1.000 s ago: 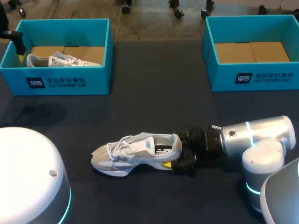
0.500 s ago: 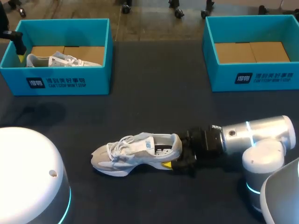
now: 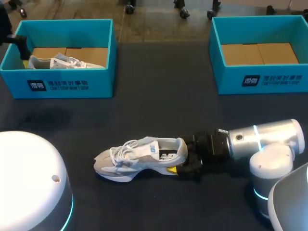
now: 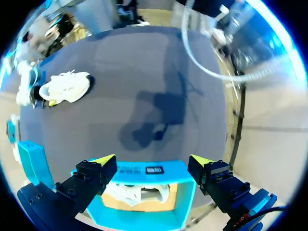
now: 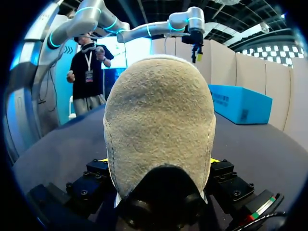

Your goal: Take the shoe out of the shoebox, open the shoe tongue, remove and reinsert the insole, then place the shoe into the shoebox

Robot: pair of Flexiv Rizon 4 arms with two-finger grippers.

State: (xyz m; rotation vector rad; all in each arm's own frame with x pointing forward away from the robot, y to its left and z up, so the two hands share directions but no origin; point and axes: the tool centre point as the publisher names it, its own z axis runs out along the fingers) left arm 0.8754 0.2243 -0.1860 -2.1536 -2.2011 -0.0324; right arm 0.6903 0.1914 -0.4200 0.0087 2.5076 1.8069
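A white and grey shoe [image 3: 139,159] lies on its sole in the middle of the dark table, toe to the left. My right gripper [image 3: 180,157] is shut on its heel; in the right wrist view the suede heel [image 5: 159,125] fills the space between the fingers of the gripper [image 5: 159,161]. A second white shoe [image 3: 62,61] lies in the left teal shoebox [image 3: 72,84]. My left gripper [image 3: 24,57] hangs open over that box's left end. From the left wrist view the gripper [image 4: 153,163] is above the box [image 4: 144,169] and the shoe inside [image 4: 139,195].
A second teal shoebox [image 3: 260,79] stands at the back right with only brown card lining in it. Bare dark tabletop [image 3: 163,96] lies between the two boxes and around the shoe. My arms' white bases fill the near corners.
My left gripper has shifted slightly over the left end of the left box. The right gripper and the shoe on the table have stayed still.
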